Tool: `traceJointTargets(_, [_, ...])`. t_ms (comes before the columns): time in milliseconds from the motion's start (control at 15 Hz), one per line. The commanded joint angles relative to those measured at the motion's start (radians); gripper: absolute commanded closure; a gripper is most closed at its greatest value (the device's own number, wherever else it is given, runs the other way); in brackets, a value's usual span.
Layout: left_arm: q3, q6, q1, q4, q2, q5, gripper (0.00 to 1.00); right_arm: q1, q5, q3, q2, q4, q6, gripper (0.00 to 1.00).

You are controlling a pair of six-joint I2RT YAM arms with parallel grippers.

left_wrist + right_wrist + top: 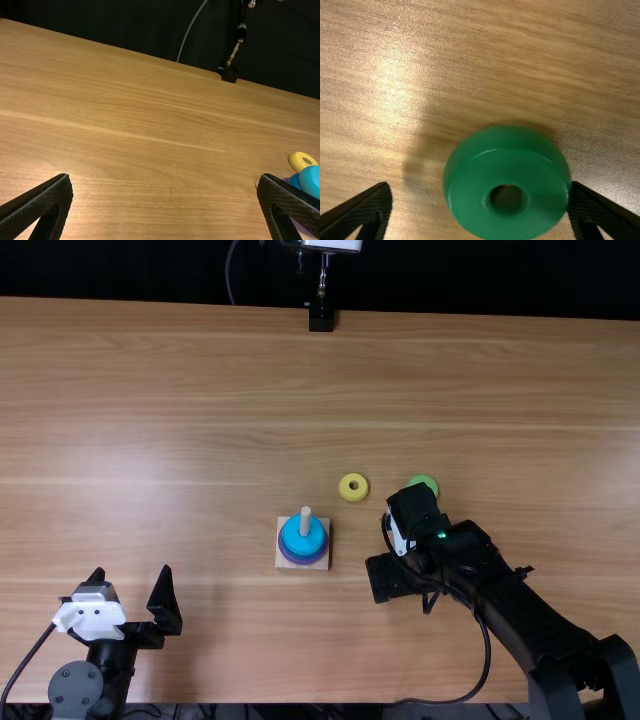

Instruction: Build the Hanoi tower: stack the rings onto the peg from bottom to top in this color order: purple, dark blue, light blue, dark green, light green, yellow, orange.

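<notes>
In the top view, the wooden base (283,562) holds an upright peg (306,519), with a light blue ring (295,536) above a purple ring (303,559). The yellow ring (353,488) lies behind and right of it; a light green ring (424,481) is partly hidden by my right gripper (383,545). In the right wrist view, a dark green ring (505,185) is between the parted fingers of my right gripper (480,207), at one finger and apart from the other. My left gripper (132,590) is open at the near left; in the left wrist view, the left gripper (165,182) has nothing between its fingers.
A black stand (321,318) stands at the table's far edge. The right arm (520,610) spans the near right part of the wooden table (200,390), with a cable looping beside it. The peg base stands between the two grippers.
</notes>
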Motion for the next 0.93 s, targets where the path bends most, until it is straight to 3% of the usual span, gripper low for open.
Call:
traceJointTargets(0, [-0.055,0.003,0.002,-0.019,-0.012,0.012,0.0,-0.002,0.006,0.004,0.014,0.0,0.015,0.65])
traceJointTargets(200, [-0.055,0.003,0.002,-0.019,-0.012,0.012,0.0,-0.002,0.004,0.005,0.012,0.0,0.008,0.96])
traceJointTargets(267, [-0.055,0.003,0.002,-0.019,-0.012,0.012,0.0,-0.002,0.004,0.005,0.012,0.0,0.004,1.0])
traceJointTargets(467, [-0.055,0.003,0.002,-0.019,-0.012,0.014,0.0,-0.003,-0.003,0.007,0.009,-0.002,0.015,1.0])
traceJointTargets(867, [-0.055,0.003,0.002,-0.019,-0.012,0.012,0.0,0.003,-0.001,0.2,0.002,-0.027,-0.007,1.0])
